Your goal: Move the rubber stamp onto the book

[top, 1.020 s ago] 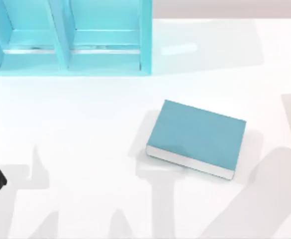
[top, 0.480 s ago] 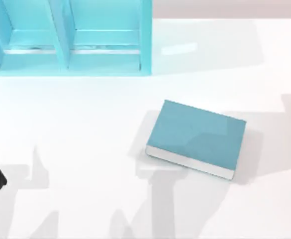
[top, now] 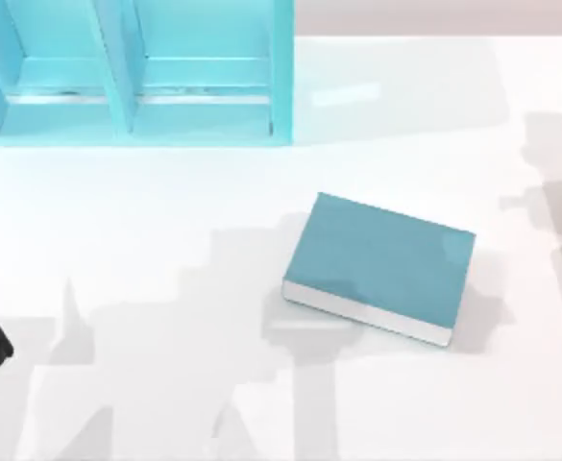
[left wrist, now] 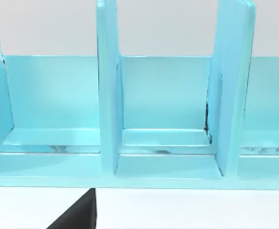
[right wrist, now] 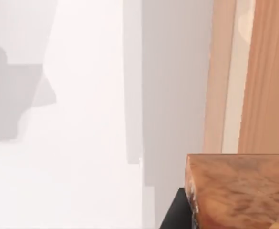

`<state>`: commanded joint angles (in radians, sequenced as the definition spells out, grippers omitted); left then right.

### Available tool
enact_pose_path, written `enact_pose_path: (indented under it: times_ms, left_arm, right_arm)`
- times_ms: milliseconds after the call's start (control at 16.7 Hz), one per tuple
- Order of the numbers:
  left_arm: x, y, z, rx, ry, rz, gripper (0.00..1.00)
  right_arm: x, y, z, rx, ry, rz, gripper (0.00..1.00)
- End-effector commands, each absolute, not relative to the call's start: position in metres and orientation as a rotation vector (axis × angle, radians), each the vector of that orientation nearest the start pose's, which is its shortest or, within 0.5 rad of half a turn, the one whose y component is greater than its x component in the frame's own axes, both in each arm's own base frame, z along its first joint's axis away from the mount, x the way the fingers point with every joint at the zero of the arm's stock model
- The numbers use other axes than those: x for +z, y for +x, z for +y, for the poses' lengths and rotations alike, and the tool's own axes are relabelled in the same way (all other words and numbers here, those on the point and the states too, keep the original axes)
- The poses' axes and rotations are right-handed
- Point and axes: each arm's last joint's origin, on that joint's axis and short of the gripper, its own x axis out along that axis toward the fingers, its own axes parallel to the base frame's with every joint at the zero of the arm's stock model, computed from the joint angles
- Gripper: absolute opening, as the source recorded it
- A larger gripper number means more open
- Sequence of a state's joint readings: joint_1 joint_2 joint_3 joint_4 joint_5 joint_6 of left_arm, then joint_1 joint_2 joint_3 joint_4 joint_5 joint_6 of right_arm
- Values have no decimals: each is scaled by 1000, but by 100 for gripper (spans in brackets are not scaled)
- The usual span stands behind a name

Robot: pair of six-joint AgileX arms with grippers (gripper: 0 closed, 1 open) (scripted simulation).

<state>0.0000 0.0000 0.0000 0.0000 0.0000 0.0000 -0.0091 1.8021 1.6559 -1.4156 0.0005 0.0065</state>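
One rubber stamp sits beside a dark claw part, grip unclear; book lies bare.

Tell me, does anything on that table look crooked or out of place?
Only mildly: the teal book lies flat but skewed, its edges at an angle to the table and the turquoise shelf unit. Nothing looks spilled or damaged. An amber-brown block, probably the rubber stamp, sits close to the right wrist camera.

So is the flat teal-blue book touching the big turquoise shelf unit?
Apart. In the top view, the flat teal-blue book lies on the white table, and a strip of bare table separates it from the big turquoise shelf unit.
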Motion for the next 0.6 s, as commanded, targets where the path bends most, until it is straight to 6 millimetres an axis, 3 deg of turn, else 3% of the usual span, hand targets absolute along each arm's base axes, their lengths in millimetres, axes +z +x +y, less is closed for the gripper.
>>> enact_pose_path:
  times_ms: [360, 480, 600]
  left_arm:
    - [160, 106, -1, 0, 0, 0, 100]
    - [160, 106, -1, 0, 0, 0, 100]
    - [160, 106, -1, 0, 0, 0, 100]
  right_arm:
    - [280, 339, 3, -12, 12, 1569, 0]
    - [276, 348, 15, -15, 9, 1566, 0]
    - [265, 361, 42, -14, 4, 1574, 0]
